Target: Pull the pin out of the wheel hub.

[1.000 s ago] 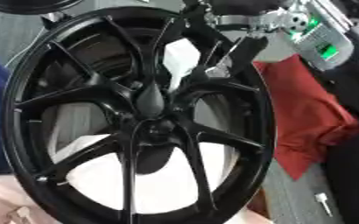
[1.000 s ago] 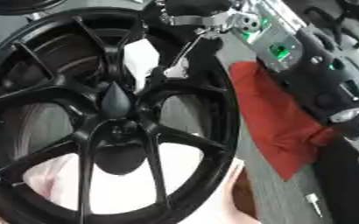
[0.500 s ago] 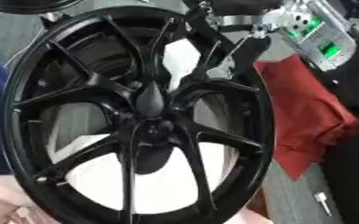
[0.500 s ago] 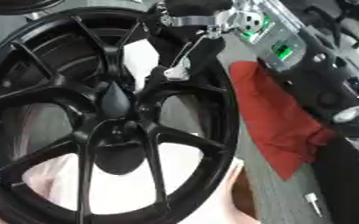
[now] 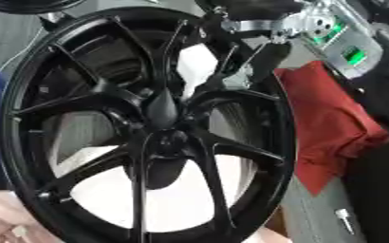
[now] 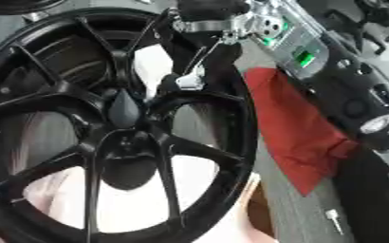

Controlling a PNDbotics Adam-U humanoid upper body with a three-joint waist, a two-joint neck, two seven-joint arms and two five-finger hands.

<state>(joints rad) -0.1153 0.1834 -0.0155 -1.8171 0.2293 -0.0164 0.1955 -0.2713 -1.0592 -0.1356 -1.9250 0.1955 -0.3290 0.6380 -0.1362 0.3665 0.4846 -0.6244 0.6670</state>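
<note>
- A grey surface point(image 6: 289, 199) is lying under a black wheel point(image 5: 148, 123), which is filling most of the view and standing tilted.
- The hub point(image 5: 161, 109) is sitting at the wheel's middle; I cannot make out the pin itself.
- The right hand point(image 6: 199, 71) is reaching between the upper spokes; its fingers are standing apart near a silver piece point(image 6: 188, 81); what they are holding is unclear.
- The reach seems in hand; next is likely gripping and pulling straight out.
- A red cloth point(image 5: 330, 123) is lying just beside the rim; a small bolt point(image 5: 345, 219) is lying near.

The right arm point(image 6: 339, 71) slants up and leftward from the right edge. Its hand point(image 6: 199, 45) points leftward, fingers point(image 6: 189, 78) reaching low and leftward. Whether they are curled cannot be made out.
</note>
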